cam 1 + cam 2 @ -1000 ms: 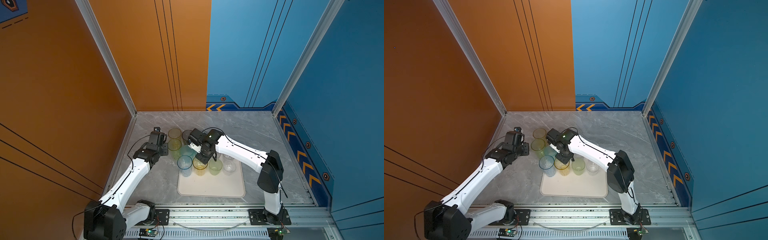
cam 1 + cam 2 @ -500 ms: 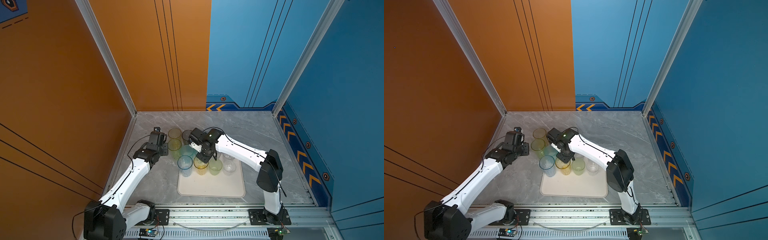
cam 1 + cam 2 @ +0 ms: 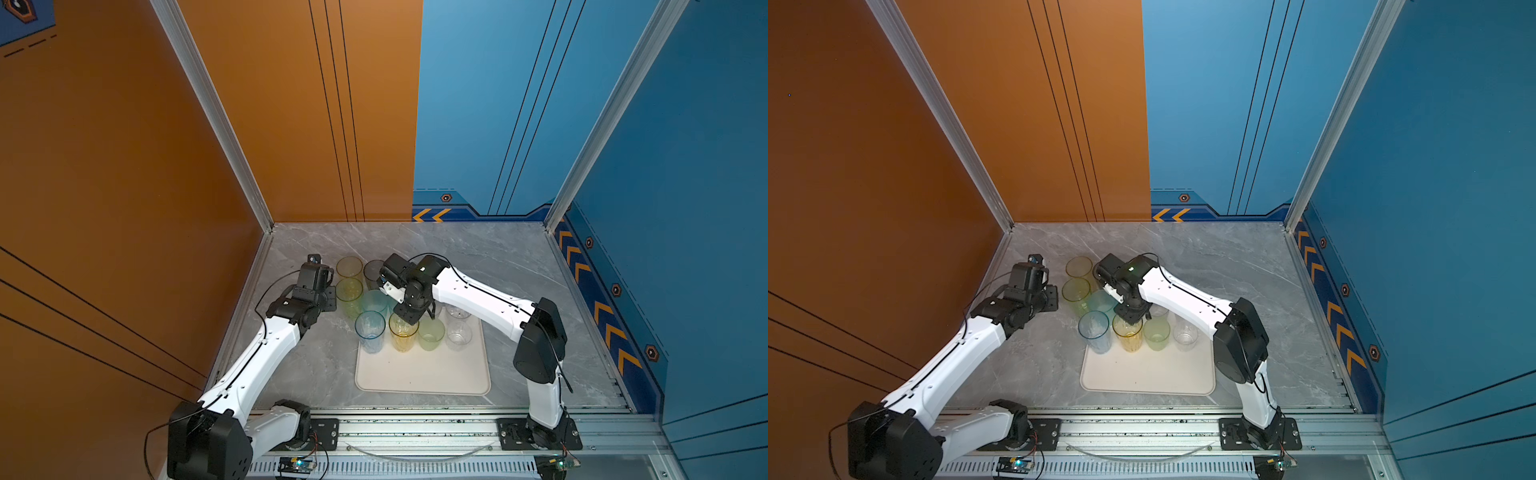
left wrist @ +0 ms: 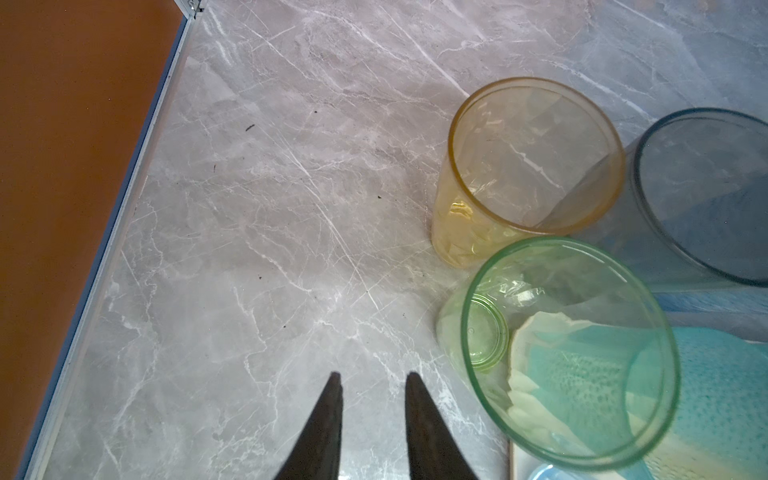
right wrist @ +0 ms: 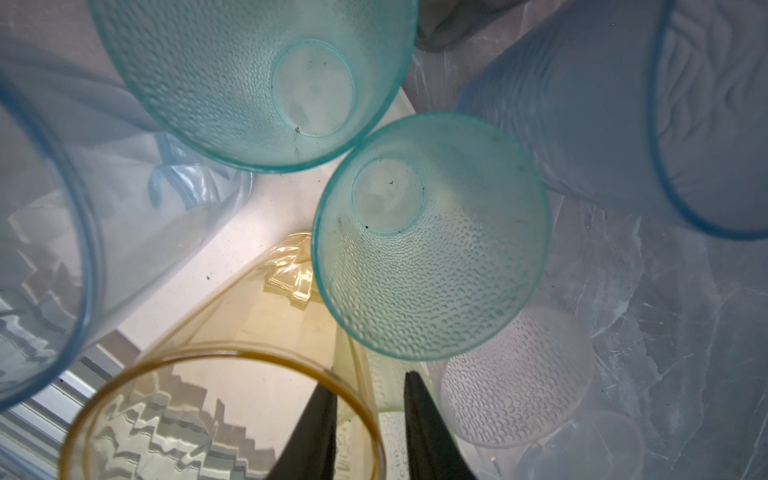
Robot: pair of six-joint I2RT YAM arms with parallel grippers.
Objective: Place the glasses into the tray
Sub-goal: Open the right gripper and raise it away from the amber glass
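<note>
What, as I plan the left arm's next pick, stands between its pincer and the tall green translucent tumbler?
Nothing visible. In the left wrist view only bare grey marble tabletop separates the left pincer from the tall green translucent tumbler; the tall yellow tumbler stands beside it, off that line.

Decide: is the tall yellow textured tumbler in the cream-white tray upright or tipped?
Upright: in both top views the tall yellow textured tumbler has its rim facing up and its base on the cream-white rectangular tray.
</note>
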